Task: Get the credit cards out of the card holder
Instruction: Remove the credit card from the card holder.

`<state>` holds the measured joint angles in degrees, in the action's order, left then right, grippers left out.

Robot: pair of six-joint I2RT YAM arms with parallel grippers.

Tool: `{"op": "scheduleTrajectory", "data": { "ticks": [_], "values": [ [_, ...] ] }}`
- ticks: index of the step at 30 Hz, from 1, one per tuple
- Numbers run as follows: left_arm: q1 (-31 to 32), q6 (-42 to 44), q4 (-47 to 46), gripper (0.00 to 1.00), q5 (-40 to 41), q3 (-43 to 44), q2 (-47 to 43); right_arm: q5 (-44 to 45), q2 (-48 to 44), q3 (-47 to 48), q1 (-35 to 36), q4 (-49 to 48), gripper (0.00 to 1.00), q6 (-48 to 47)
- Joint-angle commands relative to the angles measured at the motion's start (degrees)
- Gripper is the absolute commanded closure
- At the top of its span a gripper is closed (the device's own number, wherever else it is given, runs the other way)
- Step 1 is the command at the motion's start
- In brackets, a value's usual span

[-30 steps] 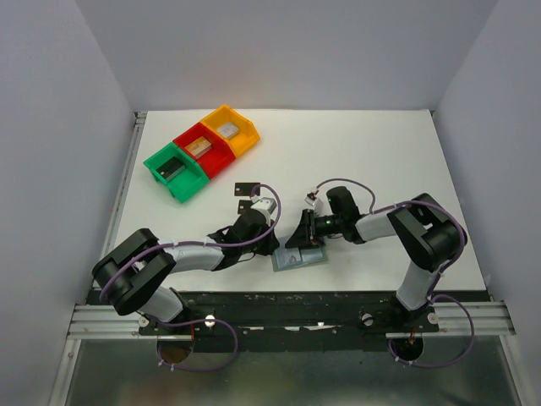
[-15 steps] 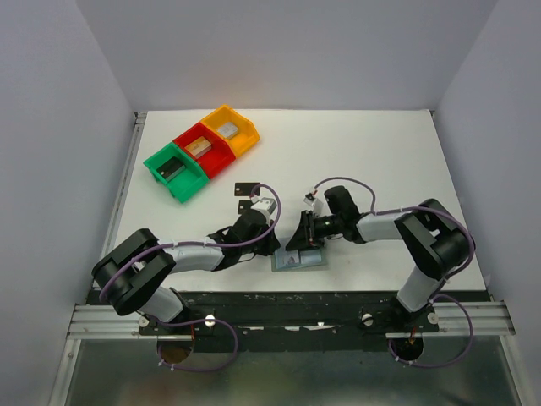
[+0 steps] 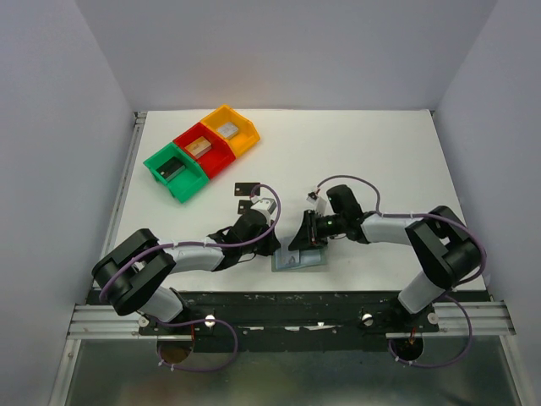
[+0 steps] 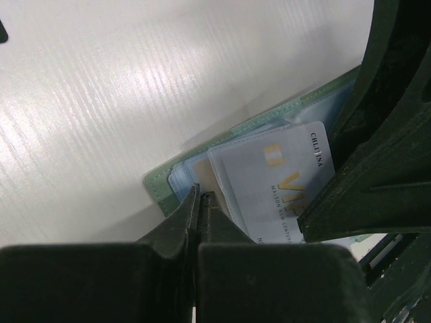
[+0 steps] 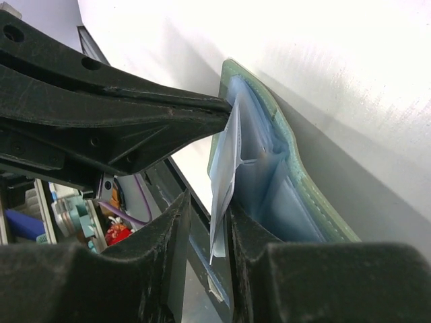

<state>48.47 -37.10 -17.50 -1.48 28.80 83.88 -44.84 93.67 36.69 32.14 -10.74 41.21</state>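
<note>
White tabletop (image 3: 380,152) and grey walls were unchanged over the last second, and the coloured bins (image 3: 200,150) sat well beyond the left gripper (image 3: 272,244). What had changed was on my right side. That arm's elbow had swung outward and its jaws had been narrowing. I took this to mean the next card was about to be pinched and drawn out, not that it was already free.

The left gripper had not moved. Its fingers (image 4: 201,202) were pressed together on the thin edge of the card holder's pocket, with the tip at the near corner, apparently holding it steady. Just ahead of that tip, a pale credit card (image 4: 276,182) stuck out of the holder's blue-grey pocket.

Two small black pieces (image 3: 246,196) lay beyond the left wrist. They may have been cards already removed, but from above I could not be sure.

The right gripper (image 5: 209,205) met the holder from the other side, directly opposite the left fingertip. Its jaws were partly spread and straddled the raised edge of the pale card (image 5: 225,168). A dark gap showed on one side of the card, so I judged it not yet clamped. The card was still seated in the open holder (image 5: 296,168).
</note>
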Motion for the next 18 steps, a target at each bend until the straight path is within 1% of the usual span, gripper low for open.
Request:
{"op": "scheduleTrajectory", "data": {
  "ticks": [1, 18],
  "values": [
    [0.3, -0.1, 3.9, 1.0, 1.0, -0.8, 0.3, 0.9, -2.5, 0.1, -0.7, 1.7, 0.67, -1.0],
    [-0.3, -0.7, 4.0, 1.0, 1.0, -1.0, 0.7, 1.4, -5.6, 0.6, -2.3, 5.1, 0.7, -2.8]
  ]
}}
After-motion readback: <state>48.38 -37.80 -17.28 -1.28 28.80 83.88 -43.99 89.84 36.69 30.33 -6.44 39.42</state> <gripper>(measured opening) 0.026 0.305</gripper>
